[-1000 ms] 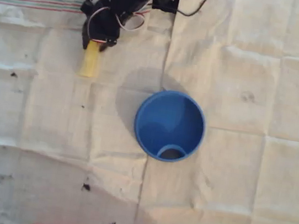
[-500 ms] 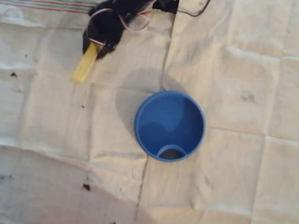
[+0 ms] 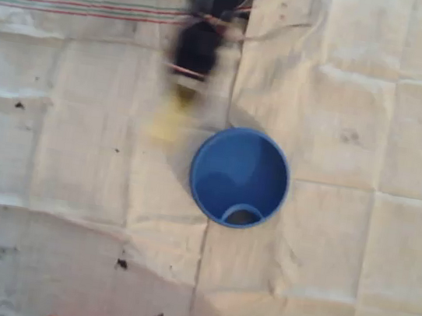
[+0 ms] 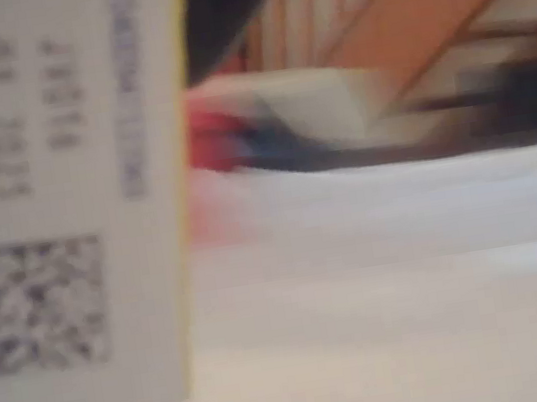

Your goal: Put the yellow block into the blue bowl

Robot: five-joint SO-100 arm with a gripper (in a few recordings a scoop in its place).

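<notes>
Pincer (image 3: 184, 83), dark and blurred in the overhead view, sits above and left of the blue bowl (image 3: 240, 177), with the yellow block (image 3: 171, 116) hanging out of its tip; it seems clamped on the block's upper end, though the smear hides how the jaws stand. Block's lower end lies just beside the bowl's upper-left rim, apart from it and outside the bowl. Bowl stands upright on the pale creased cloth (image 3: 355, 249) covering the counter, its arched mark low on the inner wall. Red and green stripes (image 3: 83, 6) run across the cloth up and left of the bowl. From the wrist view, the block (image 4: 56, 202) fills the left side close up, a pale face with printed text and a speckled square code, yellow along its right edge.
</notes>
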